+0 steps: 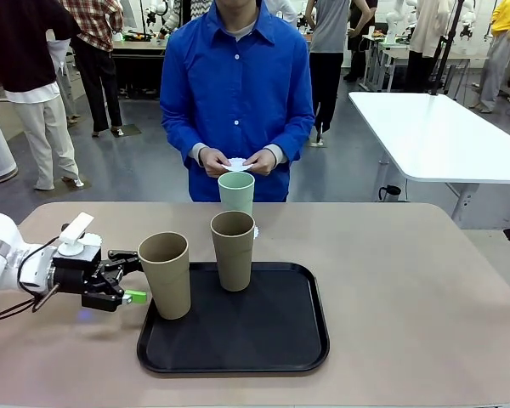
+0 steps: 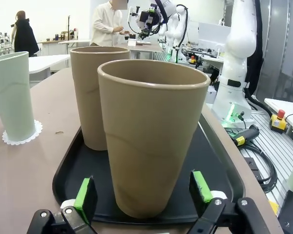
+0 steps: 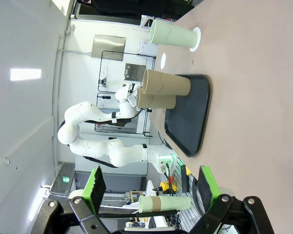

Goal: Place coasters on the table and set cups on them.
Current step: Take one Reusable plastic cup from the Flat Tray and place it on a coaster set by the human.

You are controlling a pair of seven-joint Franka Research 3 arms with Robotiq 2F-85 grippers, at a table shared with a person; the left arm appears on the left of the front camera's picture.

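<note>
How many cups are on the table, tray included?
3: front tan cup on the black tray, left edge, by the left gripper; rear tan cup at its back; mint green cup on a doily beyond.

Behind the person's hands (image 1: 262,159) spreads a smooth grey floor (image 1: 144,170) with a faint sheen. To the right of those hands stands a glossy white table with rounded corners (image 1: 442,136) on pale legs. Farther back than the hands, cluttered workbenches (image 1: 140,42) cross the room, and several standing people (image 1: 42,85) are among them.
</note>
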